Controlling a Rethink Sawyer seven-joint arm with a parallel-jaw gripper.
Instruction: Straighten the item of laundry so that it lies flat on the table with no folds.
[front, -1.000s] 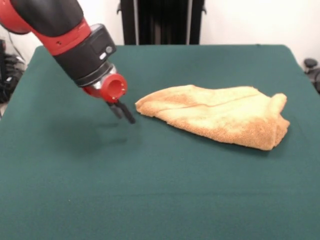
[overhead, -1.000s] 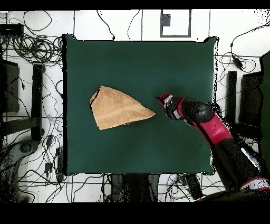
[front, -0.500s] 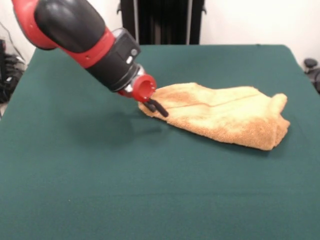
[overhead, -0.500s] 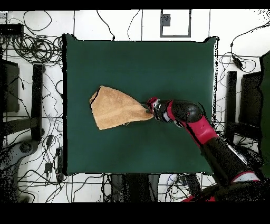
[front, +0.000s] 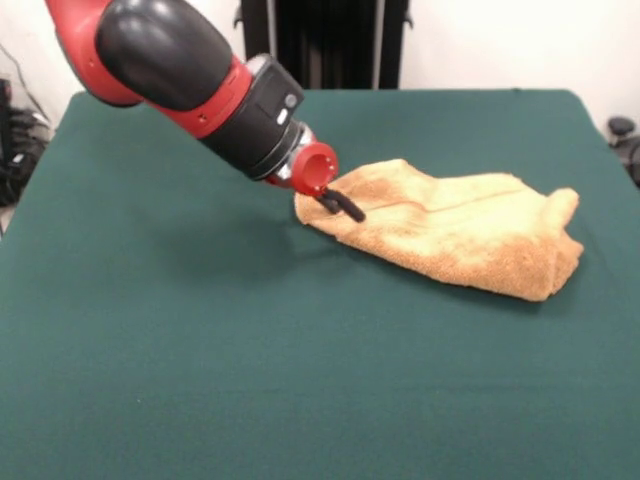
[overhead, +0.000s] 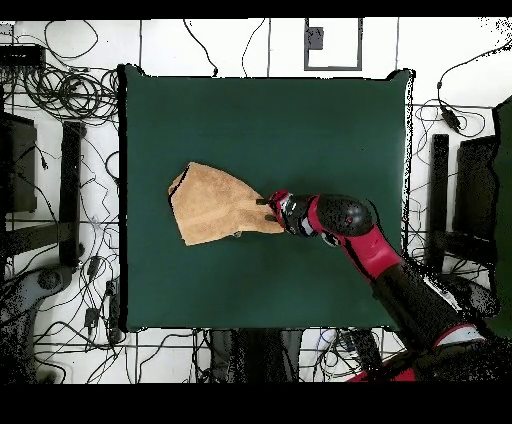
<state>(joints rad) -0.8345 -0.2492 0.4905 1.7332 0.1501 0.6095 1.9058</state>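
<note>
- Currently, the towel (front: 455, 232) lies on the green worktop (front: 250, 380), towards the right side in the front view and left of centre in the overhead view (overhead: 215, 205).
- Cloth condition: not flat. It is doubled over on itself, with a fold line running along its upper surface and a bunched, raised end at the right in the front view.
- From overhead, its outline is roughly triangular, broad at the left and tapering to a point at the right.
- The red and black arm (front: 190, 75) reaches down at a slant from the upper left of the front view.
- The claw (front: 343, 204) sits at the towel's pointed left end in the front view; its dark tips rest on or against the cloth there.
- In the overhead view the claw (overhead: 268, 205) meets the same tapered end of the towel.
- Claw state: wide open; the tips show as two separate dark fingers against the cloth, and no fabric is gripped between them.
- Cables (overhead: 60, 90) lie on the floor around the worktop in the overhead view.
</note>
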